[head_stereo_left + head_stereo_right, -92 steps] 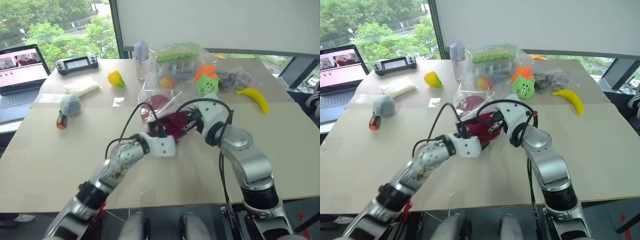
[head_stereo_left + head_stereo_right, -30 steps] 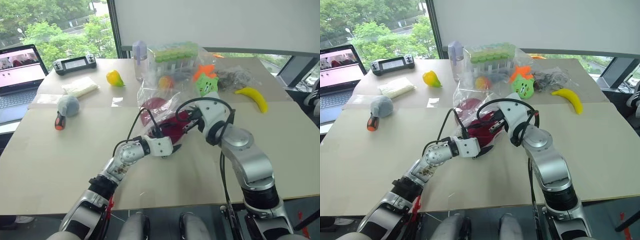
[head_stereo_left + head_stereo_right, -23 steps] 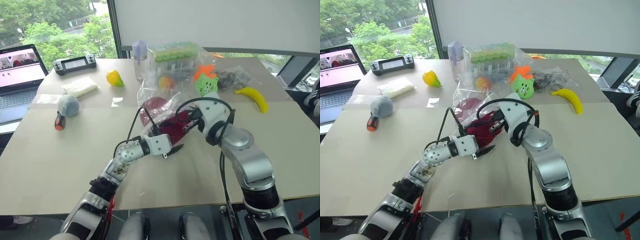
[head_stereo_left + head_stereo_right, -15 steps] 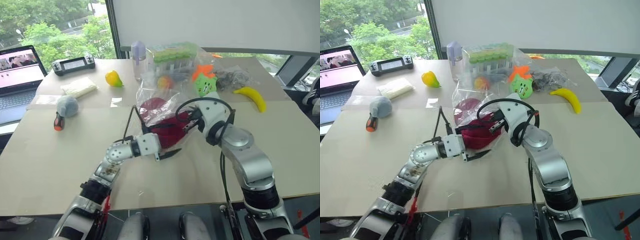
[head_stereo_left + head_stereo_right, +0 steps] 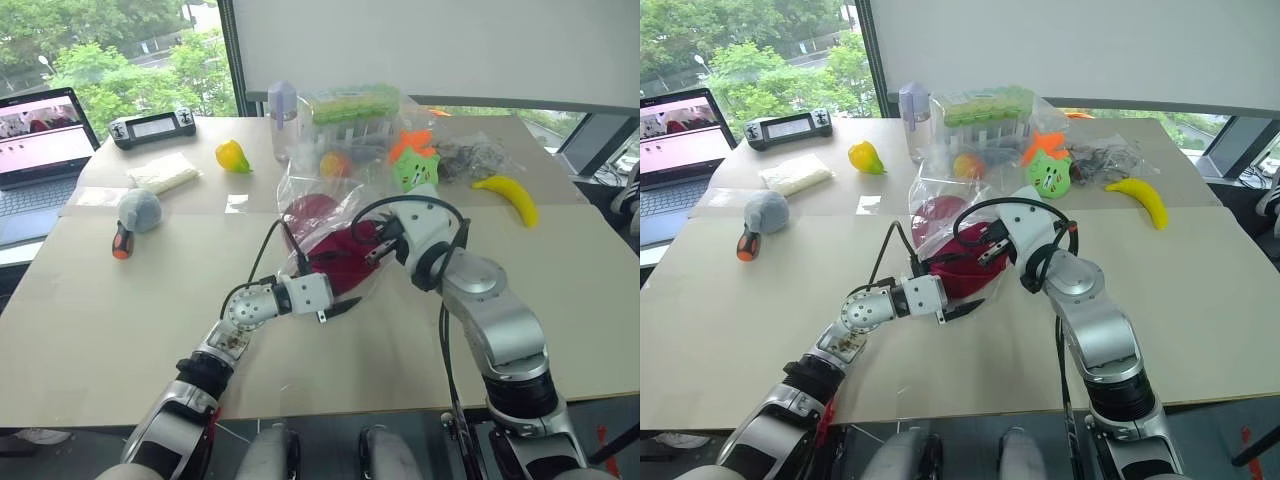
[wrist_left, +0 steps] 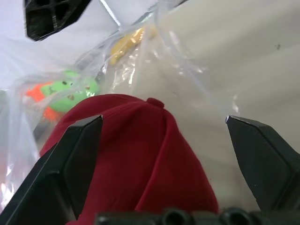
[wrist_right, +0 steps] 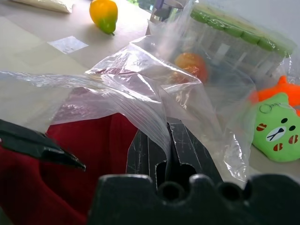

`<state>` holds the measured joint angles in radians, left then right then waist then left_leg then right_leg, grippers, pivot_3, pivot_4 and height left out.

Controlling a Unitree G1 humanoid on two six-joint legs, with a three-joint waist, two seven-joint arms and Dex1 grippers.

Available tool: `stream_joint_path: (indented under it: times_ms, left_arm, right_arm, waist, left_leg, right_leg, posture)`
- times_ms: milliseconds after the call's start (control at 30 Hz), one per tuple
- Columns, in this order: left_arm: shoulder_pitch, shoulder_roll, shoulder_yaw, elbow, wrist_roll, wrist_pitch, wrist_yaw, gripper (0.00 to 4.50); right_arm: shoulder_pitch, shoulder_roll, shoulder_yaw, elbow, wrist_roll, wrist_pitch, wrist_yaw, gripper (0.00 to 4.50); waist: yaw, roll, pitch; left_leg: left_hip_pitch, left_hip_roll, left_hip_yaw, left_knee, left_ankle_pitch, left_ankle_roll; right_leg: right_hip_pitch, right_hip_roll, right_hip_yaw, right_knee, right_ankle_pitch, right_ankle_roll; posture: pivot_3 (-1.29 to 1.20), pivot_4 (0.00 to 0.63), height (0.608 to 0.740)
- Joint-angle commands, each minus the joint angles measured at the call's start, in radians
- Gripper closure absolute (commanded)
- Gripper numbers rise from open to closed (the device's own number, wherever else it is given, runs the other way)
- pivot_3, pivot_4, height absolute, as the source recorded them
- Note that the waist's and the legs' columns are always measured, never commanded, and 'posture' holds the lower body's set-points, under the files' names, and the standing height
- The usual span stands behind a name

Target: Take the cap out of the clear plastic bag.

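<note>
A laptop (image 5: pixel 40 140) stands open at the far left edge of the table (image 5: pixel 100 330), with a black handheld controller (image 5: pixel 153 128) to the right of it. A white packet (image 5: pixel 163 172) lies near a grey plush ball (image 5: pixel 140 209) that touches an orange-handled tool (image 5: pixel 121 243). A yellow pepper-like toy (image 5: pixel 231 156) sits beside a lilac-topped bottle (image 5: pixel 282 118). A bagged rack of green-topped tubes (image 5: pixel 352 115), a green plush toy (image 5: pixel 413 165), a small bag of dark items (image 5: pixel 467 156) and a banana (image 5: pixel 508 197) lie to the right

The clear plastic bag (image 5: pixel 330 215) veiled part of the cap (image 5: pixel 335 255); its brim I couldn't make out. The laptop (image 5: pixel 40 150) was cut off at the edge.
</note>
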<state>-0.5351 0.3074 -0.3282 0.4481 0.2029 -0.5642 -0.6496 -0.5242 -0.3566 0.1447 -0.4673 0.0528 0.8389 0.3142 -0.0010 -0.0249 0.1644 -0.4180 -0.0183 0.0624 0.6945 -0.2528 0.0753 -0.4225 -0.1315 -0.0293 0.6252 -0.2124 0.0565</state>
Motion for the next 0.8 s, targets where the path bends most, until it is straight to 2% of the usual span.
stream_joint_path:
  times_ms: [33,100,333,467,500,800]
  left_arm:
    - [-0.025,0.017,-0.010,-0.033,0.147,0.010,0.125,0.00]
    - [-0.037,0.020,-0.012,-0.034,0.197,0.045,0.166,0.00]
    - [-0.053,0.006,-0.008,-0.060,0.217,0.152,0.196,0.00]
    - [-0.042,0.008,-0.016,-0.083,0.214,0.188,0.175,0.95]
    - [-0.038,0.008,-0.018,-0.089,0.213,0.191,0.172,1.45]
    - [-0.021,0.010,-0.018,-0.119,0.175,0.205,0.136,4.46]
  right_arm:
    - [-0.012,-0.002,-0.019,-0.034,-0.007,-0.013,-0.010,4.47]
    - [-0.011,-0.002,-0.021,-0.035,-0.007,-0.012,-0.010,4.47]
    - [-0.013,-0.002,-0.022,-0.031,-0.006,-0.014,-0.008,4.47]
    - [-0.015,-0.003,-0.022,-0.027,-0.006,-0.017,-0.007,4.50]
    - [-0.016,-0.003,-0.022,-0.027,-0.006,-0.017,-0.007,4.50]
    - [-0.018,-0.005,-0.021,-0.025,-0.006,-0.019,-0.004,4.50]
  waist:
    - [0.000,0.000,0.000]
    - [0.000,0.000,0.000]
    - [0.000,0.000,0.000]
    - [0.000,0.000,0.000]
    - [0.000,0.000,0.000]
    - [0.000,0.000,0.000]
  left_leg:
    - [0.000,0.000,0.000,0.000,0.000,0.000]
    - [0.000,0.000,0.000,0.000,0.000,0.000]
    - [0.000,0.000,0.000,0.000,0.000,0.000]
    - [0.000,0.000,0.000,0.000,0.000,0.000]
    - [0.000,0.000,0.000,0.000,0.000,0.000]
    - [0.000,0.000,0.000,0.000,0.000,0.000]
  right_leg:
    - [0.000,0.000,0.000,0.000,0.000,0.000]
    - [0.000,0.000,0.000,0.000,0.000,0.000]
    - [0.000,0.000,0.000,0.001,0.000,0.000]
    - [0.000,0.000,0.000,0.001,0.000,0.000]
    - [0.000,0.000,0.000,0.001,0.000,0.000]
    - [0.000,0.000,0.000,0.000,0.000,0.000]
  posture:
    - [0.00,0.150,0.740]
    - [0.00,0.150,0.740]
    - [0.00,0.150,0.740]
    - [0.00,0.150,0.740]
    - [0.00,0.150,0.740]
    - [0.00,0.150,0.740]
